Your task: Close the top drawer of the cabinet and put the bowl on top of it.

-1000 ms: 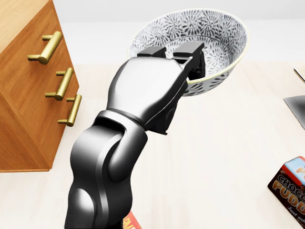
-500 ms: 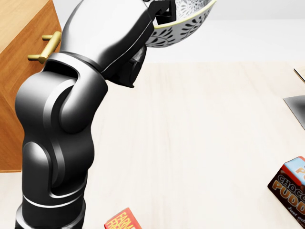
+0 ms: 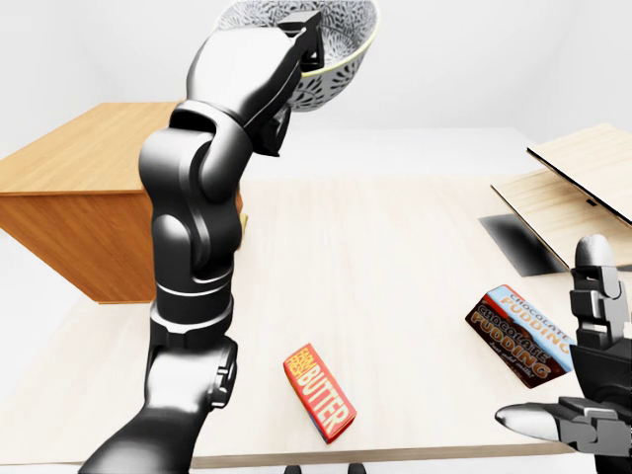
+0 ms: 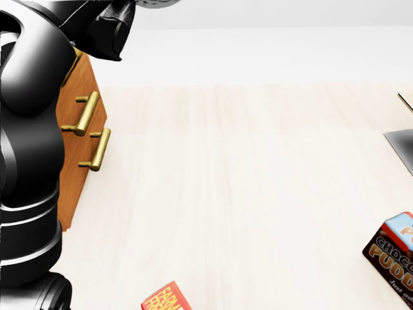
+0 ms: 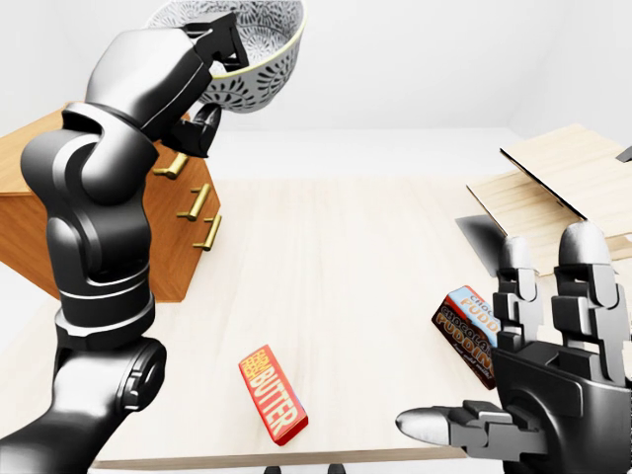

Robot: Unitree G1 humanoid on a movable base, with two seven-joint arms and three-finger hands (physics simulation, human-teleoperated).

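A patterned grey-and-white bowl [image 3: 341, 44] hangs high above the table, tilted, with my left hand [image 3: 302, 38] shut on its rim. It is held up and to the right of the wooden cabinet [image 3: 84, 188], above the cabinet's right-hand end. The cabinet's brass drawer handles [image 5: 199, 203] face right, and the drawer fronts look flush; my arm partly hides the top one. In the head view only a sliver of the bowl [image 4: 151, 2] shows at the top edge. My right hand [image 5: 513, 400] stands open at the bottom right, holding nothing.
A red butter box [image 3: 319, 392] lies near the table's bottom edge. A chocolate pudding box [image 3: 521, 334] lies by my right hand. A light wooden board structure [image 3: 578, 183] stands at the right. My left arm [image 4: 29, 129] fills the head view's left side.
My left arm has lifted the bowl up and to the left, almost out of the head view's top. The lower drawer handles now show again beside the arm.
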